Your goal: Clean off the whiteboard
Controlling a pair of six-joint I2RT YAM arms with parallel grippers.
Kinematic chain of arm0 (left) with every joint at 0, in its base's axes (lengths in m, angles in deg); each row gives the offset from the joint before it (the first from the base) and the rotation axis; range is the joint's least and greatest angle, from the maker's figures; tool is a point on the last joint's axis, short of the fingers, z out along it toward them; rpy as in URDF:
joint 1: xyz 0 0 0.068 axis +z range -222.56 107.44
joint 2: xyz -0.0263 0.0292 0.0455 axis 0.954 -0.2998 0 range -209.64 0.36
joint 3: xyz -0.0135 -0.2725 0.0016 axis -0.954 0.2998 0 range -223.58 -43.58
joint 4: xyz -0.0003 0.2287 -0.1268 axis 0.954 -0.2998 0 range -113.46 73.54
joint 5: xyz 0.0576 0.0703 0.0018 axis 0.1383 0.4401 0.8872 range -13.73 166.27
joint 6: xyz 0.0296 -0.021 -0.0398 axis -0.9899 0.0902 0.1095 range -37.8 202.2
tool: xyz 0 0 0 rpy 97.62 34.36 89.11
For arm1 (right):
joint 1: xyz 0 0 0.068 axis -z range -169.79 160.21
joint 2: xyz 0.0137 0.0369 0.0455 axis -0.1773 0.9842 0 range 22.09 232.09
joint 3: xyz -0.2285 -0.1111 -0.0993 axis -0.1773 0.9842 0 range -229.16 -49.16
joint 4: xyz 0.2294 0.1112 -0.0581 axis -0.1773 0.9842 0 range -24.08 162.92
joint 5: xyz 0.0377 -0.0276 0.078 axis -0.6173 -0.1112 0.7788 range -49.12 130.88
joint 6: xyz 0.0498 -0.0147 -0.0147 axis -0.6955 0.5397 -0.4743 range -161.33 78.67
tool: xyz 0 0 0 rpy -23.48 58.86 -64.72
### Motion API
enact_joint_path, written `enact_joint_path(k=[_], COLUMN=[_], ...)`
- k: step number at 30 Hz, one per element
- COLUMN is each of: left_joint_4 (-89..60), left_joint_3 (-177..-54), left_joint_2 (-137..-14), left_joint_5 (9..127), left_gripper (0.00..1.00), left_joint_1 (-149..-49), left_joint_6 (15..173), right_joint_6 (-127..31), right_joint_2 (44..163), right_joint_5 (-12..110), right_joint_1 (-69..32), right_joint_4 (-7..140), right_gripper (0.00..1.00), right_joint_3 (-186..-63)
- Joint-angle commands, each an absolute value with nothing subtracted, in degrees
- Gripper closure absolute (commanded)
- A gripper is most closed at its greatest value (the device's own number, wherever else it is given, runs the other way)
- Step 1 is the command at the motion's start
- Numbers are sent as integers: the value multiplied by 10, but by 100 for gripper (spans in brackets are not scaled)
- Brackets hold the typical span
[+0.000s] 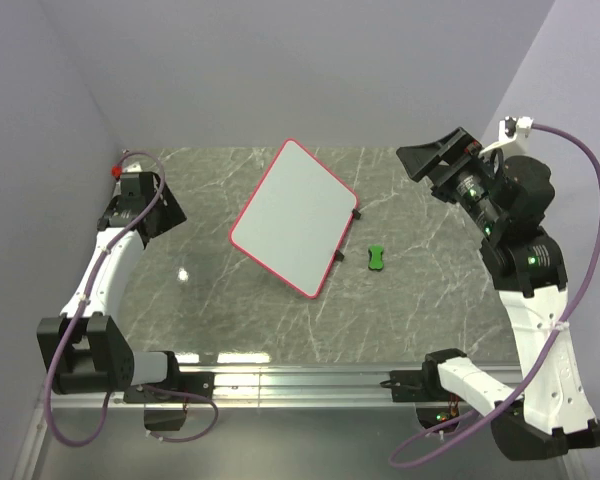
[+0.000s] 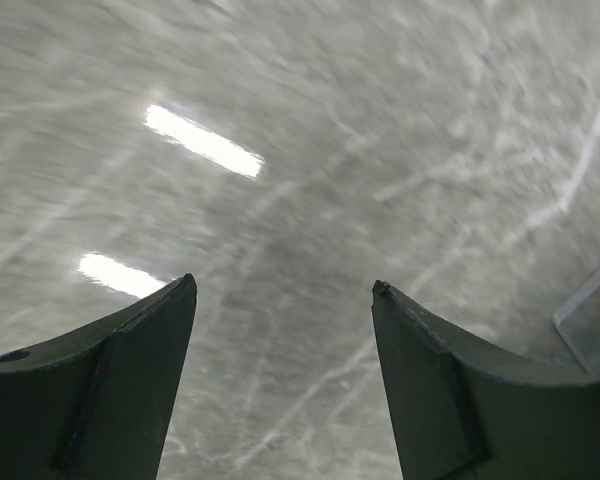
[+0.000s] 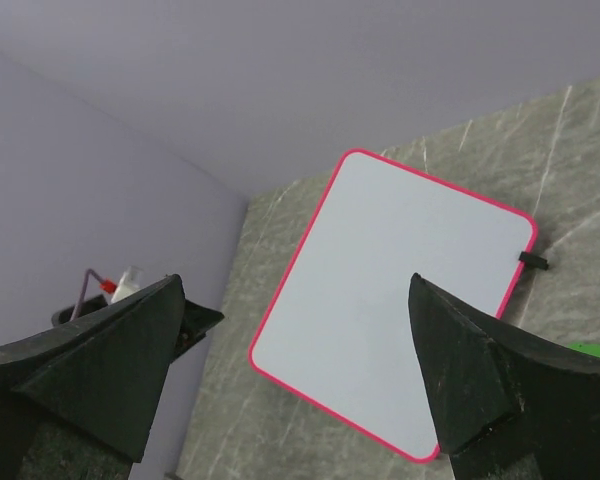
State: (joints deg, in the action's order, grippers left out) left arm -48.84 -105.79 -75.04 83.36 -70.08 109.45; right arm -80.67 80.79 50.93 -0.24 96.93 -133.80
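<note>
The whiteboard (image 1: pixel 295 215) lies turned at an angle in the middle of the marble table, white with a red-pink rim, and I see no marks on it. It also fills the middle of the right wrist view as the whiteboard (image 3: pixel 400 290). A small green eraser (image 1: pixel 376 258) lies on the table just right of the board. My right gripper (image 1: pixel 432 158) hangs raised at the far right, open and empty, its right gripper (image 3: pixel 295 280) fingers framing the board from a distance. My left gripper (image 1: pixel 168 212) is over bare table left of the board; the left gripper (image 2: pixel 284 284) is open with nothing in it.
Lilac walls close the table at the back and on both sides. A metal rail (image 1: pixel 300 380) runs along the near edge between the arm bases. The board's black feet (image 1: pixel 356 213) stick out on its right side. A pale flat corner (image 2: pixel 595 320) shows at the left wrist view's right edge.
</note>
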Motion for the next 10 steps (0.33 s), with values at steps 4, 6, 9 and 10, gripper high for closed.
enact_joint_path(k=[4, 6, 9, 10], left_joint_4=[-468, -468, -449, -450], left_joint_3=[-1058, -1062, -1066, -1080], left_joint_2=[-696, -692, -678, -683], left_joint_5=[1004, 1003, 989, 991], left_gripper=[22, 23, 23, 24], left_joint_1=[-702, -702, -702, -702], left_joint_6=[1111, 1116, 1117, 1115], right_joint_6=[-833, -829, -832, -837], right_joint_2=[790, 789, 782, 779], right_joint_5=[489, 510, 514, 506], right_joint_1=[-2, -2, -2, -2], right_joint_4=[957, 959, 958, 964], right_gripper=[0, 0, 0, 0], right_joint_3=[-1306, -1307, -1301, -1301])
